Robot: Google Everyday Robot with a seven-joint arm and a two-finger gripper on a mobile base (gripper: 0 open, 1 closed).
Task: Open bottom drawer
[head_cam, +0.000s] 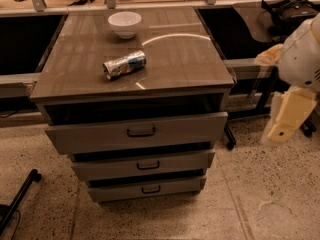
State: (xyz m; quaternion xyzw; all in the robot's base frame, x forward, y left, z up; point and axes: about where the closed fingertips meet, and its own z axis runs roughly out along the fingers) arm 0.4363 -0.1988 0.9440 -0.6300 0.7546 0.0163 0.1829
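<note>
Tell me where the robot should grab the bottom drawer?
By the small dark bar pull at the centre of the bottom drawer, coming from the front: its flat face offers nothing else. The tool hangs right of the cabinet.

The bottom drawer (pixel 150 189), shallow grey-beige with a dark bar pull, looks nearly shut; gripper (pixel 284 123) hangs well right.

text: none legible | end effector (pixel 289 115): right of cabinet (pixel 190 59)

Floor (pixel 260 194): speckled terrazzo, pale worn patch lower right.
Tabletop (pixel 190 59): glossy brown, with a curved light reflection.
Desks (pixel 20 49): dark, on both sides.
Light: warm, dim.
Tool (pixel 287 118): right edge, well apart from the cabinet.
</note>
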